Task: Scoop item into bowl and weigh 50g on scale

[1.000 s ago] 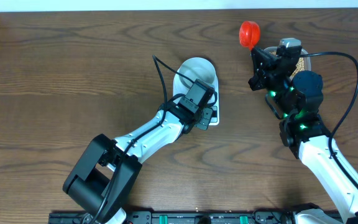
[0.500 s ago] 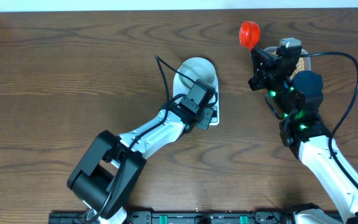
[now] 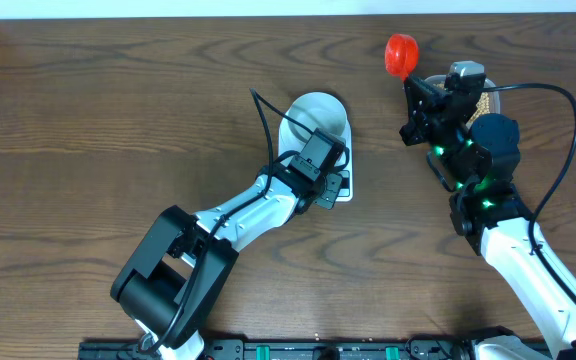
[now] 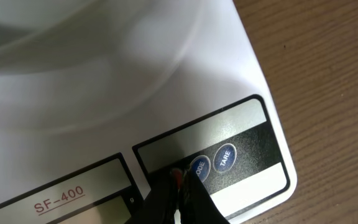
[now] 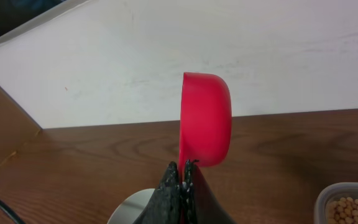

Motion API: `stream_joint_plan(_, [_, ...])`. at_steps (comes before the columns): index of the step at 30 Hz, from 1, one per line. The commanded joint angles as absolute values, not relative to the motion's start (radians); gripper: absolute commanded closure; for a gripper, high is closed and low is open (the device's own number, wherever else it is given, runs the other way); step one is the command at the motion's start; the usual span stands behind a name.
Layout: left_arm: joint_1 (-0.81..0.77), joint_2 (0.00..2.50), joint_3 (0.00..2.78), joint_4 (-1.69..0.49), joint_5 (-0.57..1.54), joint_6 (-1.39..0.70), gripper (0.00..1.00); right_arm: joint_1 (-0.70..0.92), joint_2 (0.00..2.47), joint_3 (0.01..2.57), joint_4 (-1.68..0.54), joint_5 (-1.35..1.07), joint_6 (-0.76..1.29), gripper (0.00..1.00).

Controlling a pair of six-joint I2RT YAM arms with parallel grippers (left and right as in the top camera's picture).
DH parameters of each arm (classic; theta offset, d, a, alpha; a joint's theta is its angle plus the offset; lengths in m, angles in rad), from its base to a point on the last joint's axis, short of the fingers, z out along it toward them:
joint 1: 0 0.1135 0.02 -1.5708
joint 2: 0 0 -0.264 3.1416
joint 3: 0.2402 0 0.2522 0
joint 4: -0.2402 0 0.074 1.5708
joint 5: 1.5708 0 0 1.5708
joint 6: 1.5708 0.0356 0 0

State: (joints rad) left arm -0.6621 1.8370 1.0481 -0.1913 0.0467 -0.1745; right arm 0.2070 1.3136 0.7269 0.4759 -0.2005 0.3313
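Observation:
The pale bowl (image 3: 316, 114) stands on the white scale (image 3: 348, 168). My left gripper (image 3: 330, 186) is shut, its tips down on the scale's front edge. In the left wrist view the shut tips (image 4: 178, 180) touch the scale (image 4: 241, 74) right beside the MODE button (image 4: 199, 167), with the TARE button (image 4: 224, 157) just right of it and the bowl (image 4: 73, 50) at top left. My right gripper (image 3: 408, 82) is shut on the handle of a red scoop (image 3: 401, 53), held in the air. The scoop (image 5: 207, 118) is tipped on its side; I cannot see into it. Tan beans (image 5: 350, 208) show at bottom right in the right wrist view.
A clear tub of beans (image 3: 481, 101) sits at the right, mostly hidden behind my right arm. A white wall (image 5: 229, 43) runs along the table's far edge. Brown wood table (image 3: 118, 120) lies open to the left.
The left arm's lower links have shifted slightly. Both grippers, the scoop and the bowl have stayed where they were.

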Motion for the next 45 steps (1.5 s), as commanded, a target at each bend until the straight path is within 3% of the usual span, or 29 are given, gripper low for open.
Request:
stream_joint_plan(1, [-0.657, 1.843, 1.067, -0.188, 0.045, -0.150, 0.93, 0.200, 1.312, 0.751, 0.479, -0.186, 0.321, 0.99])
stream_joint_plan(28, [-0.612, 1.917, 1.061, -0.209, 0.147, -0.146, 0.93, 0.200, 1.312, 0.751, 0.479, -0.193, 0.321, 0.99])
stream_joint_plan(45, [-0.612, 1.761, 1.063, -0.249, 0.146, -0.124, 0.93, 0.200, 1.312, 0.751, 0.483, -0.144, 0.321, 0.99])
